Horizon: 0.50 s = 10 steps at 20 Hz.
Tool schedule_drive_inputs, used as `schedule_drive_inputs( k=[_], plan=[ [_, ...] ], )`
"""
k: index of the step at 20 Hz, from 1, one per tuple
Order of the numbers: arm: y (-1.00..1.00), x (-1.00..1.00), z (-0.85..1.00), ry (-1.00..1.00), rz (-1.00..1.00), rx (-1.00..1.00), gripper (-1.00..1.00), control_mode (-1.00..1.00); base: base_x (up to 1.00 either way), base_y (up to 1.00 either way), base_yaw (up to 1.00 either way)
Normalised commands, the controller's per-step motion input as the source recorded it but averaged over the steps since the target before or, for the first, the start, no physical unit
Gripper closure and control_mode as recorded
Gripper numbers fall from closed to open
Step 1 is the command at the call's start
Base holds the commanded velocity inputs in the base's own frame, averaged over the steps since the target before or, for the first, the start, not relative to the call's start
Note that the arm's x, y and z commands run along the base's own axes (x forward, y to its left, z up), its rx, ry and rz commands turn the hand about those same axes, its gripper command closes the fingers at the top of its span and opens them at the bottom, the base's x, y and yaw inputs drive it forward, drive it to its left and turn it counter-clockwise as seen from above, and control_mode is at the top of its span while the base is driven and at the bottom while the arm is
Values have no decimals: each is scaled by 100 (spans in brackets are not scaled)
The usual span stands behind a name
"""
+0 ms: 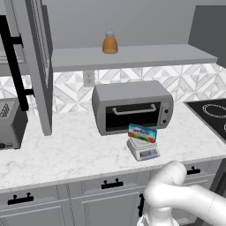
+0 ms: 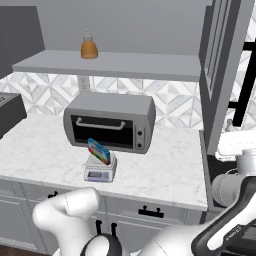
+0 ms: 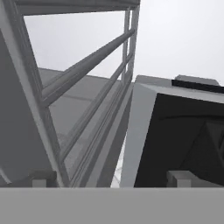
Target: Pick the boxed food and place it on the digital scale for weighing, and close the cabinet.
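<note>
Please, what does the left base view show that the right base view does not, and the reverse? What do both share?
Left base view: a silver toaster at the left edge and a black cooktop at the right.
Right base view: the white forearm reaching up beside the open cabinet door.
Both: the boxed food resting on the digital scale, the toaster oven behind it, and the orange bottle on the shelf.

Glossy white arm, rounded tubular links; a dark joint collar below, and a black band with faint, possibly lettered, marking.
</note>
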Motion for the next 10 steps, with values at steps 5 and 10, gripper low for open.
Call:
schedule_drive_inputs(
  k=[5,10],
  plan=[
    [91,-30,72,-6,0,-29,-100,-100,0,0,0],
    [100,-21,83,0,0,-42,-100,-100,0,0,0]
  ],
)
